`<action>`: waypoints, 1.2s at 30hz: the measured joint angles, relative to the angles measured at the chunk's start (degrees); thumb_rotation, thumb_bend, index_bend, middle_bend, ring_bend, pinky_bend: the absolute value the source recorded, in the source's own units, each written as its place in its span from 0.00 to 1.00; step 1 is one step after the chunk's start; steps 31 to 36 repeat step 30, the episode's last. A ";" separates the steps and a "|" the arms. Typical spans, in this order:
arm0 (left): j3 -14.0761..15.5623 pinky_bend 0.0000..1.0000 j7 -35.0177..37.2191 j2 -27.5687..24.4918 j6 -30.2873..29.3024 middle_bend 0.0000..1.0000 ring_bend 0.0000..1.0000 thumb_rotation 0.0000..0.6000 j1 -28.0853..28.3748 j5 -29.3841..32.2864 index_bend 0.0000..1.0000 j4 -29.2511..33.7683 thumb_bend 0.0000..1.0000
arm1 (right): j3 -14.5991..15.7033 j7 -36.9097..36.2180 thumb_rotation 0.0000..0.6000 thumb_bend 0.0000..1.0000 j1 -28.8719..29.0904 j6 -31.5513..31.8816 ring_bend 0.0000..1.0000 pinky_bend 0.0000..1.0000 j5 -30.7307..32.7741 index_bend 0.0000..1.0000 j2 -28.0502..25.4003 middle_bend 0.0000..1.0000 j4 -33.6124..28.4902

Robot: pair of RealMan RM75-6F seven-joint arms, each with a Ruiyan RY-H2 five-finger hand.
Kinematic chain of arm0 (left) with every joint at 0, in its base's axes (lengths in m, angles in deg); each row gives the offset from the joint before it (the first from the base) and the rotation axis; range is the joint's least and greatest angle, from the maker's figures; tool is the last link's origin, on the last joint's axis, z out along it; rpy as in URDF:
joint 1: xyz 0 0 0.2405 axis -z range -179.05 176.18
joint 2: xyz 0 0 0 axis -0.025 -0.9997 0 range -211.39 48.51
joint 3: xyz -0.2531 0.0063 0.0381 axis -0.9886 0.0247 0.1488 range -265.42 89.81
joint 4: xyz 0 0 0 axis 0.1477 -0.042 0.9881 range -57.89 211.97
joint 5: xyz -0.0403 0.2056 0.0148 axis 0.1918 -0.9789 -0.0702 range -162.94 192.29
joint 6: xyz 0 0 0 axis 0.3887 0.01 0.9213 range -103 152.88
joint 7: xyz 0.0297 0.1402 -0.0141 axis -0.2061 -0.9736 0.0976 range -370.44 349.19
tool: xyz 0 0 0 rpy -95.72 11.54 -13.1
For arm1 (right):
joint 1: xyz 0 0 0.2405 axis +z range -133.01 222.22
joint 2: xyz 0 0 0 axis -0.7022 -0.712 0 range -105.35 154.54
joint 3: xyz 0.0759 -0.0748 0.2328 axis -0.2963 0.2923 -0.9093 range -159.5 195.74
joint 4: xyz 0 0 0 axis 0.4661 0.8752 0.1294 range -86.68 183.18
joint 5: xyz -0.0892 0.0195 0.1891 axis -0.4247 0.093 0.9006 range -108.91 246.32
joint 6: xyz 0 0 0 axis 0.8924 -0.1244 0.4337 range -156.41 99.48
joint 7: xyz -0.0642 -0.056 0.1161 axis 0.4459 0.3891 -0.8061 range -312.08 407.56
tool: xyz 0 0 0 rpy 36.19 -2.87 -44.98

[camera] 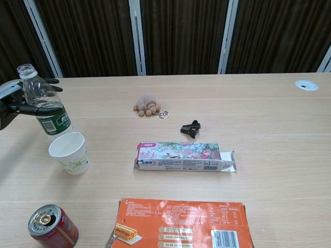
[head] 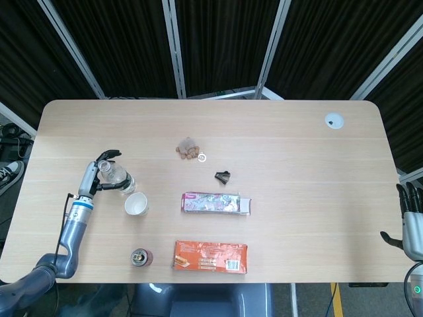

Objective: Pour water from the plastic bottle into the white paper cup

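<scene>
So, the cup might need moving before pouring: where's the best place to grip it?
Grip the paper cup around its side wall, coming from the right, since it stands upright with its mouth open and the bottle and left hand crowd its far left side.

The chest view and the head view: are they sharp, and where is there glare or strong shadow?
Chest view: sharp; the plastic bottle shows small bright highlights, and the white paper cup casts only a soft shadow. Head view: evenly lit and sharp, table without glare, though the bottle beside the left hand looks small.
</scene>
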 measured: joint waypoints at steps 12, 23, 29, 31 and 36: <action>1.84 0.00 -7.52 -17.96 -4.94 0.00 0.00 0.97 -5.26 -1.33 0.00 19.09 0.00 | 0.25 -3.54 1.00 0.00 -1.24 2.01 0.00 0.00 -2.50 0.00 -2.42 0.00 -2.19; 4.57 0.00 -34.58 -30.44 -15.23 0.00 0.00 1.00 -13.29 -1.80 0.00 35.40 0.00 | 0.50 -8.49 1.00 0.00 -2.52 3.86 0.00 0.00 -5.31 0.00 -4.95 0.00 -3.39; 6.18 0.00 -59.80 -35.62 -20.35 0.00 0.00 1.00 -17.46 0.60 0.00 48.88 0.00 | 0.74 -10.54 1.00 0.00 -3.14 4.59 0.00 0.00 -6.51 0.00 -5.71 0.00 -3.43; 6.40 0.00 -63.50 -36.26 -21.28 0.00 0.00 1.00 -18.07 0.88 0.00 50.95 0.00 | 0.74 -10.80 1.00 0.00 -3.21 4.72 0.00 0.00 -6.68 0.00 -5.87 0.00 -3.50; 6.40 0.00 -63.50 -36.26 -21.28 0.00 0.00 1.00 -18.07 0.88 0.00 50.95 0.00 | 0.74 -10.80 1.00 0.00 -3.21 4.72 0.00 0.00 -6.68 0.00 -5.87 0.00 -3.50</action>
